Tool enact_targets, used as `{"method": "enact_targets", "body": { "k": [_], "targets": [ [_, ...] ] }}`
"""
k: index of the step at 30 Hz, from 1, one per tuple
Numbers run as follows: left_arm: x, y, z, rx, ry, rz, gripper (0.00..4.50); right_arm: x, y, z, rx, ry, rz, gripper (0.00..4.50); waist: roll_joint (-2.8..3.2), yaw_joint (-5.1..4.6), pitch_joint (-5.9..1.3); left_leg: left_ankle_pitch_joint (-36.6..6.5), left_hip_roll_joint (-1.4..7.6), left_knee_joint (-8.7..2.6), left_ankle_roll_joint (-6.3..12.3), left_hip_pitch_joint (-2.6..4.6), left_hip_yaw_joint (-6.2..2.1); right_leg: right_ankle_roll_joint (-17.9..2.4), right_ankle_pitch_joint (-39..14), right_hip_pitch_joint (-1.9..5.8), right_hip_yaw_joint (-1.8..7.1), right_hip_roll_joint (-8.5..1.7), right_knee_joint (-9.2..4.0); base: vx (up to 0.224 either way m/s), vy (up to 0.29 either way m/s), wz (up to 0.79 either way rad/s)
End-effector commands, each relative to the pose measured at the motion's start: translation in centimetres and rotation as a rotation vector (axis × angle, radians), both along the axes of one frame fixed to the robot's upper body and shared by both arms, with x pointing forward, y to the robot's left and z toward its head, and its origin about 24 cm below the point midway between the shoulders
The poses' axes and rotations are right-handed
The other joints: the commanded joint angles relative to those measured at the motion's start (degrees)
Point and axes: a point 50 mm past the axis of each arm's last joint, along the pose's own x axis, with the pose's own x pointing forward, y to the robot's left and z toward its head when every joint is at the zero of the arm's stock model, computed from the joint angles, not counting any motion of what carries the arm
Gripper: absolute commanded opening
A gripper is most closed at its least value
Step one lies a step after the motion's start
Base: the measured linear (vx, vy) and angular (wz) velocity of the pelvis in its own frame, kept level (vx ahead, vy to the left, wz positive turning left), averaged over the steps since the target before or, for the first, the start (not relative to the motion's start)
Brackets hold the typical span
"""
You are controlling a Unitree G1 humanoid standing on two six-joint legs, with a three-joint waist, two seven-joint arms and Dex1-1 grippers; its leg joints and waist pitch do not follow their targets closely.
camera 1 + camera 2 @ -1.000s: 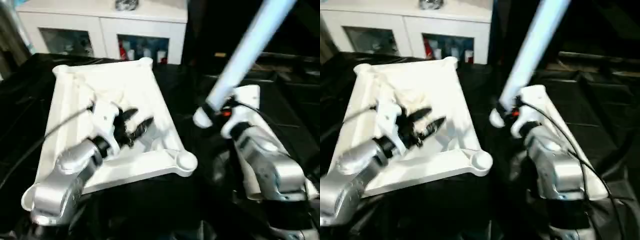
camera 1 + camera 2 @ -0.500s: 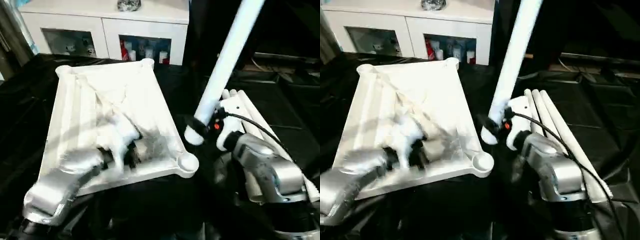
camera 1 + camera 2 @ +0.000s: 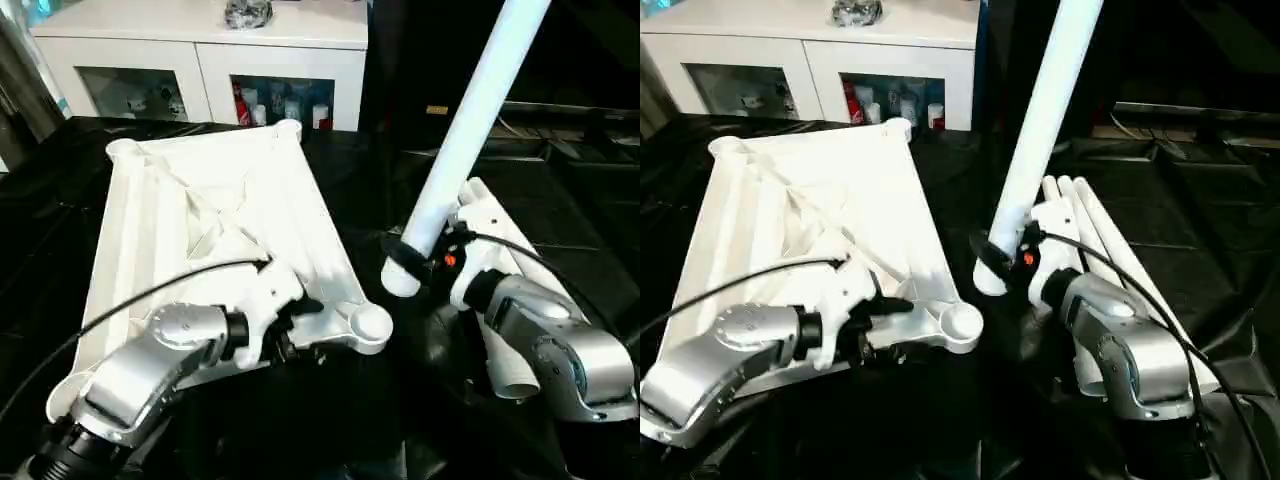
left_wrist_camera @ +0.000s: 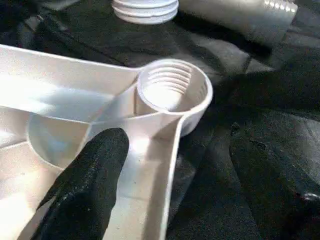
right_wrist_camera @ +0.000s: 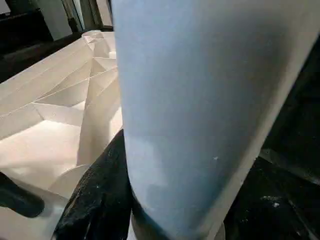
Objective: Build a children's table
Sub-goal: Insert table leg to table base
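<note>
The children's table top [image 3: 200, 210] lies upside down on black cloth, ribbed underside up. My left gripper [image 3: 305, 330] is at its near right corner, open, one black finger [image 4: 85, 185] over the rim and the other below the edge, just short of the threaded corner socket [image 4: 172, 90]. My right gripper [image 3: 440, 255] is shut on a long white tube leg [image 3: 470, 120]. The leg tilts up and away, and its lower end hangs a little to the right of that socket [image 3: 370, 322]. A black finger [image 5: 100, 195] presses the leg's side.
More white legs [image 3: 1110, 250] lie side by side on the cloth under my right forearm. A white glass-door cabinet [image 3: 200, 60] stands behind the table top, with a small object [image 3: 245, 12] on it. Black cloth [image 3: 60, 200] covers the whole surface.
My left gripper has moved from the middle of the ribbed underside to the near right corner and now straddles the rim. The held leg's lower end has come down closer to the corner socket.
</note>
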Motion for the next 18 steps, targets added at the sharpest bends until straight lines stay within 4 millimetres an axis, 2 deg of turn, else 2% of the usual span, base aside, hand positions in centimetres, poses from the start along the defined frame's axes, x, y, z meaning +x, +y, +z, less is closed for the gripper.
{"method": "enact_targets", "body": {
  "k": [1,2,3,4,5,6,7,9,10,11,12,13,14,16,18],
  "targets": [
    [-0.09,-0.05,0.06,0.014,0.01,-0.017,3.74,-0.17,0.27,0.89,-0.001,-0.025,0.021,1.9,0.3,-0.25,-3.82,-11.0,2.46,-4.18,-1.35,0.6,-1.03,-8.3,-16.2,2.5,2.87,-3.91,-5.03,0.0,0.0,0.0],
    [0.15,-0.05,-0.01,0.026,0.003,-0.007,3.74,-0.23,0.35,0.94,-0.002,-0.024,0.033,1.9,-0.32,-0.15,-3.81,-10.3,2.5,-4.21,-1.11,0.49,-1.07,-8.3,-15.8,2.64,2.86,-3.99,-4.84,0.0,0.0,0.0],
    [0.26,-0.03,-0.05,0.032,-0.001,-0.001,3.74,-0.24,0.37,0.92,-0.003,-0.022,0.036,1.9,-0.47,-0.19,-3.79,-10.2,2.51,-4.21,-0.97,0.46,-1.0,-8.2,-15.9,2.6,2.85,-3.97,-4.92,0.0,0.0,0.0],
    [0.43,0.01,-0.11,0.042,-0.007,0.007,3.74,-0.26,0.4,0.89,-0.004,-0.02,0.041,1.9,-0.27,-0.2,-3.77,-10.1,2.52,-4.17,-0.91,0.55,-1.01,-8.1,-16.1,2.5,2.85,-3.97,-4.92,0.0,0.0,0.0],
    [0.55,0.05,-0.25,0.047,0.008,0.018,3.44,-0.31,0.52,0.76,-0.01,-0.015,0.053,1.9,-0.56,-0.2,-3.75,-10.0,2.44,-4.14,-0.81,0.5,-0.94,-7.9,-16.7,2.54,2.86,-4.02,-4.96,0.0,0.0,0.0],
    [0.54,0.05,-0.23,0.047,0.011,0.013,3.37,-0.31,0.64,0.75,-0.008,-0.013,0.062,1.9,-1.0,-0.19,-3.74,-9.9,2.42,-4.15,-0.67,0.48,-0.89,-7.8,-17.1,2.56,2.85,-4.03,-5.06,0.0,0.0,0.0],
    [0.54,0.05,-0.21,0.048,0.012,0.009,3.37,-0.31,0.71,0.75,-0.007,-0.012,0.068,1.9,-0.62,-0.08,-3.76,-9.7,2.49,-4.17,-0.7,0.52,-0.99,-7.6,-17.5,2.46,2.84,-4.14,-4.98,0.0,0.0,0.0],
    [0.53,0.09,-0.29,0.06,0.037,-0.001,3.23,-0.15,0.95,0.7,-0.011,-0.011,0.082,1.9,-0.64,-0.09,-3.8,-9.4,2.51,-4.11,-0.66,0.5,-0.96,-7.7,-16.9,2.42,2.87,-4.13,-4.98,0.0,0.0,0.0],
    [0.5,0.12,-0.35,0.067,0.047,-0.004,2.98,-0.11,1.0,0.68,-0.013,-0.011,0.085,1.9,-0.64,-0.09,-3.84,-9.3,2.5,-4.12,-0.7,0.49,-0.98,-7.9,-16.5,2.44,2.84,-4.11,-4.89,0.0,0.0,0.0],
    [0.5,0.12,-0.35,0.067,0.047,-0.004,2.98,-0.11,1.0,0.68,-0.013,-0.011,0.085,1.9,-0.68,-0.11,-3.83,-9.3,2.5,-4.12,-0.66,0.5,-0.98,-7.9,-16.4,2.42,2.85,-4.09,-4.91,0.0,0.0,0.0],
    [0.45,0.23,-0.42,0.077,0.059,-0.004,2.93,-0.1,1.06,0.7,-0.015,-0.01,0.087,1.9,-0.58,-0.13,-3.8,-9.4,2.5,-4.13,-0.76,0.47,-0.96,-8.0,-16.2,2.44,2.86,-4.08,-4.87,0.0,0.0,0.0],
    [0.38,0.38,-0.58,0.101,0.067,-0.003,2.86,-0.11,1.1,0.72,-0.017,-0.011,0.089,1.9,-0.23,-0.08,-3.84,-9.4,2.48,-4.11,-0.83,0.49,-1.02,-8.1,-16.0,2.45,2.87,-4.11,-4.8,0.0,0.0,0.0],
    [0.32,0.44,-0.71,0.113,0.073,-0.005,2.71,-0.12,1.11,0.72,-0.019,-0.011,0.089,1.9,-0.47,-0.13,-3.87,-9.3,2.46,-4.09,-0.79,0.48,-0.98,-8.0,-15.5,2.48,2.87,-4.04,-4.82,0.0,0.0,0.0],
    [0.24,0.47,-0.87,0.117,0.089,-0.004,2.55,-0.14,1.08,0.73,-0.021,-0.012,0.088,1.9,-0.43,-0.1,-3.85,-9.2,2.48,-4.13,-0.84,0.44,-0.99,-8.2,-15.4,2.51,2.86,-4.07,-4.83,0.0,0.0,0.0],
    [0.27,0.47,-0.92,0.123,0.082,-0.005,2.44,-0.19,1.04,0.71,-0.023,-0.012,0.088,1.9,-0.04,-0.1,-3.89,-9.8,2.5,-4.12,-1.15,0.55,-1.06,-8.5,-15.3,2.48,2.83,-4.07,-4.83,0.0,0.0,0.0]
  ]
}}
